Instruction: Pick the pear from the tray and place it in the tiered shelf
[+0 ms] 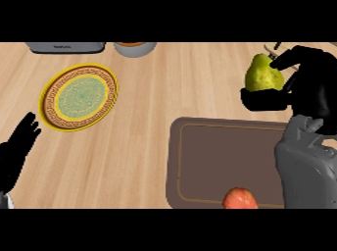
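A yellow-green pear (261,75) is held off the counter at the upper right, above and beyond the brown tray (207,162). My right hand (312,83) is shut on it, with the thumb under the pear and fingers curled over its top. My left hand (13,147) rests open at the left edge, fingers pointing up. Only part of the tiered shelf shows at the top right behind the hand.
A yellow-rimmed plate (80,97) with a green centre lies at the upper left. A red-orange fruit (240,199) sits at the tray's near edge. A grey appliance (64,47) and a bowl (134,48) stand along the far edge.
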`<act>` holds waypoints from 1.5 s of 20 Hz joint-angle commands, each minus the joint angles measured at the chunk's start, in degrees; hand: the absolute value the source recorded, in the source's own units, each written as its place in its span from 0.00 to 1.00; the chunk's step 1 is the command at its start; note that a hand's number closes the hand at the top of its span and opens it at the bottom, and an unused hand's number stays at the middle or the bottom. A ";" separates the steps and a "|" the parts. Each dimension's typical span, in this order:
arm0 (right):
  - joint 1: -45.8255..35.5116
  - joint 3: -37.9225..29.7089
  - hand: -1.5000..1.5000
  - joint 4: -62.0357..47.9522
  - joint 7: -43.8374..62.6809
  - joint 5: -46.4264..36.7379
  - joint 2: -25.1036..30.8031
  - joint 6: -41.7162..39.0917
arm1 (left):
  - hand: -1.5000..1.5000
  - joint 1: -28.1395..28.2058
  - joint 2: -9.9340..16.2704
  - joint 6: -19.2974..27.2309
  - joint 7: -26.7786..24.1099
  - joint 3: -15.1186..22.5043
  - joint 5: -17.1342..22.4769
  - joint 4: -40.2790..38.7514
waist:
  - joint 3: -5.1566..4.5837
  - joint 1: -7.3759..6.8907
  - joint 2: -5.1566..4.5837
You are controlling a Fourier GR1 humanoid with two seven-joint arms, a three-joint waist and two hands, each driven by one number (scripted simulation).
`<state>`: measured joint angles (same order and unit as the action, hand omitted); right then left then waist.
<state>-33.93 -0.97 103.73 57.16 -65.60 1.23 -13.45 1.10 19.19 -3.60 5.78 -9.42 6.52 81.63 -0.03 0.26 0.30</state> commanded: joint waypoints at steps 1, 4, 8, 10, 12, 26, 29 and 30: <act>-4.40 -2.40 1.00 9.06 8.10 0.39 -0.41 -5.37 | 0.50 1.16 -0.39 0.39 0.25 0.06 -0.86 0.39 | 0.00 0.03 0.03; -5.56 -2.83 1.00 9.53 6.41 -0.62 1.53 -5.53 | 0.50 0.79 0.22 -1.49 0.02 -1.29 0.18 0.47 | 0.01 -0.29 -0.17; -11.41 -4.62 1.00 11.52 9.39 -0.58 1.67 -8.91 | 0.50 -0.69 -2.33 1.13 1.94 1.08 -2.27 1.16 | 0.00 -0.23 -0.12; -16.51 -6.88 1.00 10.73 9.07 -1.42 5.31 -11.84 | 0.50 -0.53 -2.67 1.00 -0.78 0.75 -2.65 -0.83 | -0.03 -0.17 -0.09; -16.28 -6.99 1.00 11.60 9.66 -3.01 5.87 -13.10 | 0.50 -1.24 -2.07 0.60 1.99 0.59 -2.01 0.80 | -0.01 -0.09 -0.04; -28.41 -17.71 1.00 -13.10 -1.23 -5.26 19.39 -16.24 | 0.50 -3.61 -1.67 -0.65 -0.74 -1.35 -1.89 -3.97 | -0.03 -0.40 -0.38; -25.34 -17.52 1.00 -14.77 -2.72 -7.62 21.18 -13.79 | 0.50 -0.48 -1.41 -1.14 2.90 -0.88 -1.35 1.94 | 0.02 -0.79 -0.30; -22.86 -18.45 1.00 -16.27 -6.44 -7.02 22.63 -10.30 | 0.50 -2.31 -2.71 0.46 2.38 -0.30 -2.61 -0.22 | 0.03 -0.55 -0.40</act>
<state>-58.85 -17.89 92.14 52.42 -72.20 20.57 -27.08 -0.18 16.79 -3.68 6.67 -9.60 4.14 81.59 -0.04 -0.31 0.01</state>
